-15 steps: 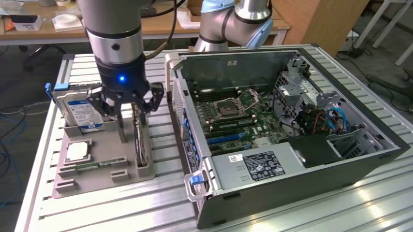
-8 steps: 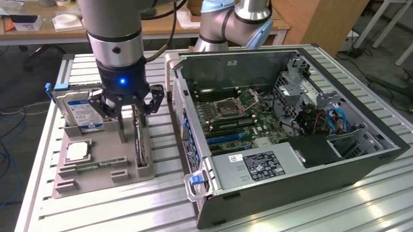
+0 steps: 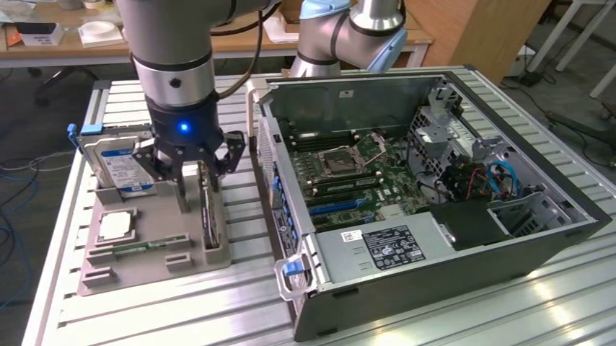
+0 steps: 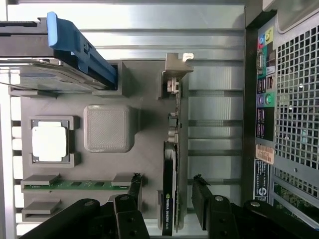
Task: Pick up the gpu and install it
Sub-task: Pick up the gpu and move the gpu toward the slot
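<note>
- Fingers (image 4: 202, 199) of my claw (image 4: 167, 179) are nearest to the wrist camera. They stand wide apart, one on each side of the gpu (image 4: 174, 149), and they clamp nothing.
- Between them the gpu stands on its long edge in a slot of the gray holder (image 4: 144, 99). Its silver bracket is at the end away from my fingers, and the black cooler is on one face.
- I judge the card to be light and stiff, but fragile. The green board carries small parts, and the edge down in the slot probably has contacts, so I would not press there.
- A good place to hold, I think, is across the two flat faces at the cooler's end, where the body is thickest. The plastic may be a little slippery, so the grip must be square.
- My arm points straight down, with the wrist upright over the holder, on the exterior view's left of the computer case (image 3: 433, 252).
- Beside the card, in the same holder, lie a memory stick (image 4: 75, 184) and a processor chip (image 4: 49, 141). Further on, a hard drive (image 4: 50, 79) stands with a blue clip.
- Beyond the holder the computer case lies open on the slatted table (image 3: 144, 310), with its motherboard (image 3: 356, 173) facing up, well apart from the card.
- Farthest in the exterior view, behind the case, stands the base of a second arm (image 3: 332, 36).
</note>
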Tool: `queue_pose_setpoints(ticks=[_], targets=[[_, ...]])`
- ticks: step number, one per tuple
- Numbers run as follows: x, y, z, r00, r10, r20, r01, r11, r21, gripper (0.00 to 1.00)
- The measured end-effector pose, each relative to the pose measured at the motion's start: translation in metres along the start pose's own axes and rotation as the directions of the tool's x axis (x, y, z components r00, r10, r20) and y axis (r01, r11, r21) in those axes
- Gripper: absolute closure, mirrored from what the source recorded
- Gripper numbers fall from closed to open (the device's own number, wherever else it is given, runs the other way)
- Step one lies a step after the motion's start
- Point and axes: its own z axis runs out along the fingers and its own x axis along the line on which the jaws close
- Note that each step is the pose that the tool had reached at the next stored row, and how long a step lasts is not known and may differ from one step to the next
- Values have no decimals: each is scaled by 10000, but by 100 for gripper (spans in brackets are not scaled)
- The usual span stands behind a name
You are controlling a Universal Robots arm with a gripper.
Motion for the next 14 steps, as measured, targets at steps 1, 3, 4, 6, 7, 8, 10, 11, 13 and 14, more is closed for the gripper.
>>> queue_pose_setpoints(ticks=[1, 3, 4, 6, 7, 8, 10, 11, 13, 14], targets=[[0, 0, 6, 10000, 0, -1, 0, 10000, 0, 47], [0, -1, 20, 10000, 0, 0, 0, 10000, 1, 47], [-1, -1, 29, 10000, 0, 0, 0, 10000, 0, 47], [-1, -1, 48, 10000, 0, 1, 0, 10000, 2, 47], [-1, -2, 56, 10000, 0, 1, 0, 10000, 4, 47], [-1, -2, 65, 10000, 0, 1, 0, 10000, 7, 47], [-1, -2, 84, 10000, 0, 2, 0, 10000, 24, 47], [-1, -2, 95, 10000, 0, 2, 0, 10000, 30, 47], [-2, -3, 122, 10000, 0, 3, 0, 10000, 45, 47], [-2, -4, 137, 10000, 0, 4, 0, 10000, 49, 47]])
